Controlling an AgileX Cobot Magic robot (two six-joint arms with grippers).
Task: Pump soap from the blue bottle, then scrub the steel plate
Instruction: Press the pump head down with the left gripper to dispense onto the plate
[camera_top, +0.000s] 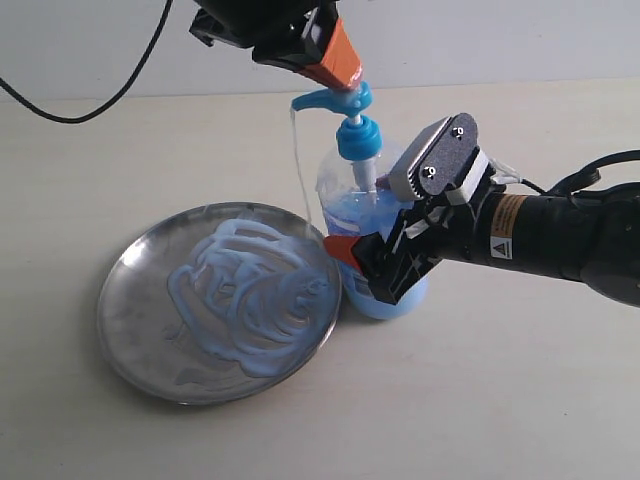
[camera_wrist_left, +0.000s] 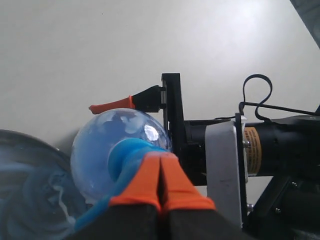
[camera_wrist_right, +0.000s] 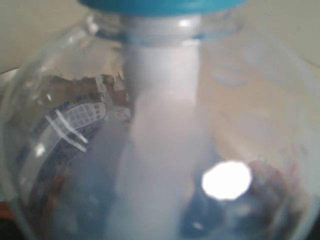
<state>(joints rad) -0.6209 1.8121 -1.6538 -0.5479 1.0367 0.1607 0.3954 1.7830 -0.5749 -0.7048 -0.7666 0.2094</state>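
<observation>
under joined left gripper jaws, blue bottle clamped by right gripper.
if it is tipped, soap gets strung off the steel plate.

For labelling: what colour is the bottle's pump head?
The pump head is bright blue; exterior view shows it best.

Left arm angled down, jaws closed (tips touching); right arm horizontal, jaws gripping.
</observation>
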